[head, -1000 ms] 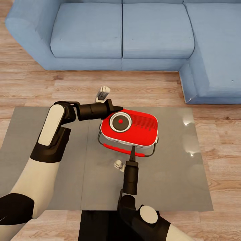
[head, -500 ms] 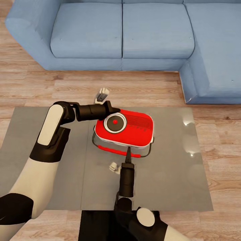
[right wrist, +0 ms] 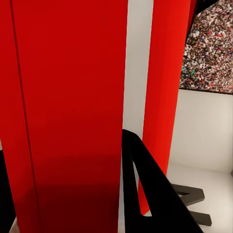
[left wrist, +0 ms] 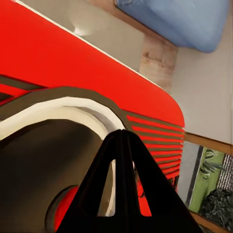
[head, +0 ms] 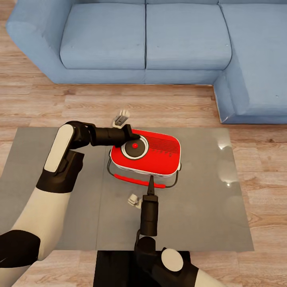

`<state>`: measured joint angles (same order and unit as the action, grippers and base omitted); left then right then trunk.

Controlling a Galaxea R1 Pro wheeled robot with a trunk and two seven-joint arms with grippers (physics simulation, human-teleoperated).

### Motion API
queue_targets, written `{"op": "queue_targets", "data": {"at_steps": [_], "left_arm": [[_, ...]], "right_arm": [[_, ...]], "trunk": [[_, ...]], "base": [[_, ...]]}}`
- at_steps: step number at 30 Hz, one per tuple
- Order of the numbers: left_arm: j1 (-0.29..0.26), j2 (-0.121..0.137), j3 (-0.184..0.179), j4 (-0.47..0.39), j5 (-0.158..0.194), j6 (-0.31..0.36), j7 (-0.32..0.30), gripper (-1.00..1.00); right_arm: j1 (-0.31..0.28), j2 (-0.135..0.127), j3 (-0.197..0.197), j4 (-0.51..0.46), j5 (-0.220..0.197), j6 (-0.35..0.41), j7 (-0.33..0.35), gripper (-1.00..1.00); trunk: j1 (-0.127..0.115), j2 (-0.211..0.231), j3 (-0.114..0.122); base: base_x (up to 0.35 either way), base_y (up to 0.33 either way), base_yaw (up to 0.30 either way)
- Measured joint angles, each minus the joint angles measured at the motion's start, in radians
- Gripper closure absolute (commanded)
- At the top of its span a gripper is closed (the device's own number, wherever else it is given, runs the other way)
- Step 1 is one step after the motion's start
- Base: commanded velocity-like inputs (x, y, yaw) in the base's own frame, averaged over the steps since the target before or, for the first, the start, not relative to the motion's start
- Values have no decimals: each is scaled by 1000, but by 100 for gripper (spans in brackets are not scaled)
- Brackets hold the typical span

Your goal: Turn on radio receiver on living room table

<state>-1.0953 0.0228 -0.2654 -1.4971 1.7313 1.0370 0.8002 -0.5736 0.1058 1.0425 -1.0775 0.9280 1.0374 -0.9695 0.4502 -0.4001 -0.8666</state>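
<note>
Left gripper [head: 133,138] has its fingers brought together to a single point, holding nothing, with the tip resting at the rim of the dial [head: 135,146] on the radio receiver [head: 145,153]; this narrow point appears suited to pressing or turning the control. Right gripper [head: 151,181] holds the receiver by its near edge beside the red handle bar [head: 138,181], probably to brace the body against the left arm's push. The receiver is held with its face toward the head camera, slightly skewed, above the table [head: 207,207], with the sofa [head: 183,44] beyond.
</note>
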Motion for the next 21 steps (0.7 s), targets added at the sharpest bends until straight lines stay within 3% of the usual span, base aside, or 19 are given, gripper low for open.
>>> {"op": "queue_targets", "data": {"at_steps": [7,21], "left_arm": [[0,-2,-1,-4,27,0,11,100],[1,-2,-3,-7,32,-2,11,100]], "right_arm": [[0,-1,-1,0,1,0,0,100],[0,-5,-3,2,-7,0,1,100]], "trunk": [[0,0,0],[0,0,0]], "base": [[0,0,0],[0,0,0]]}}
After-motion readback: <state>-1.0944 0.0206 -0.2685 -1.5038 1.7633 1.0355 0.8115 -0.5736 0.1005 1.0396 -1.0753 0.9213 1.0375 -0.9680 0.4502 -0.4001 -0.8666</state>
